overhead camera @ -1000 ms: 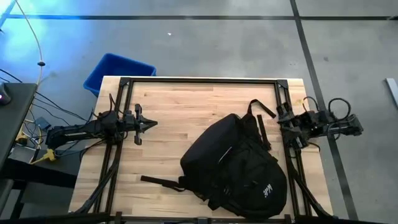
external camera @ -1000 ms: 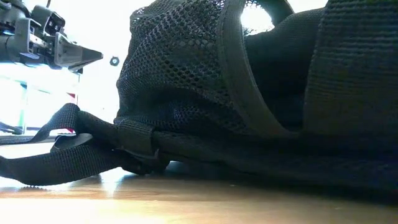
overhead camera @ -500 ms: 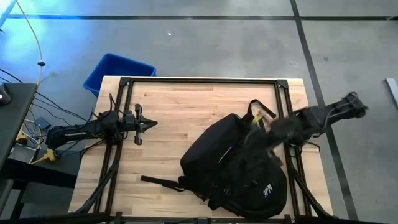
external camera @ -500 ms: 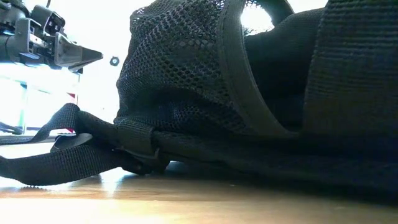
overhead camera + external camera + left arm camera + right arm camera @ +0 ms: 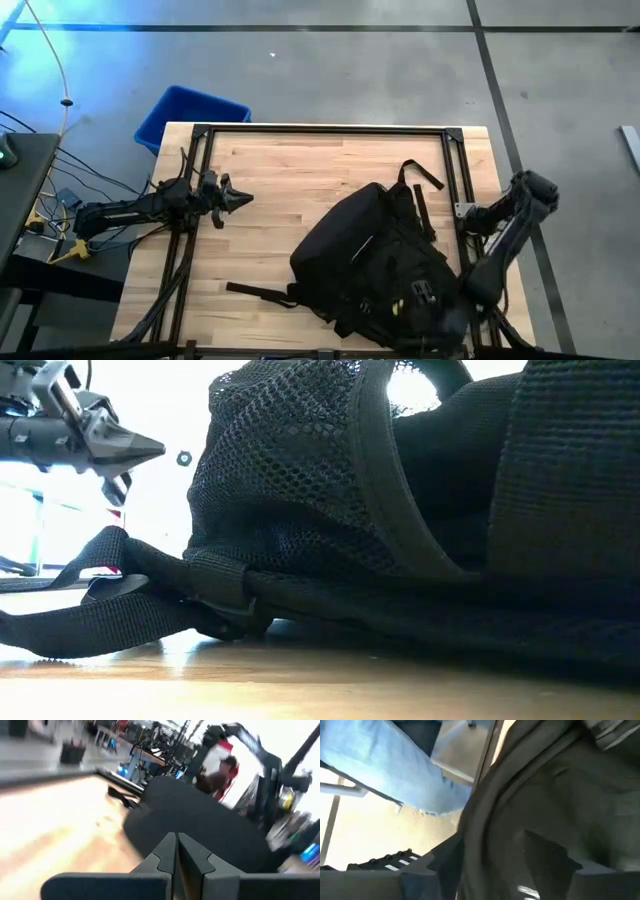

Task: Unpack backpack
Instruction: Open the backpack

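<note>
The backpack [image 5: 385, 262] is lying on the right half of the wooden worktop [image 5: 290, 190], near the front edge, with one strap [image 5: 258, 291] stretched out flat toward the left. In the low view its mesh side [image 5: 290, 470] is filling most of the picture. The right hand [image 5: 432, 312] is being held low over the front right part of the backpack, with the arm bent down from the right edge; its fingers are partly spread. The left hand [image 5: 235, 200] is being held above the left side of the worktop, well apart from the backpack, its fingers [image 5: 165, 857] pressed together. A blue bin [image 5: 190, 115] is standing on the floor beyond the far left corner.
</note>
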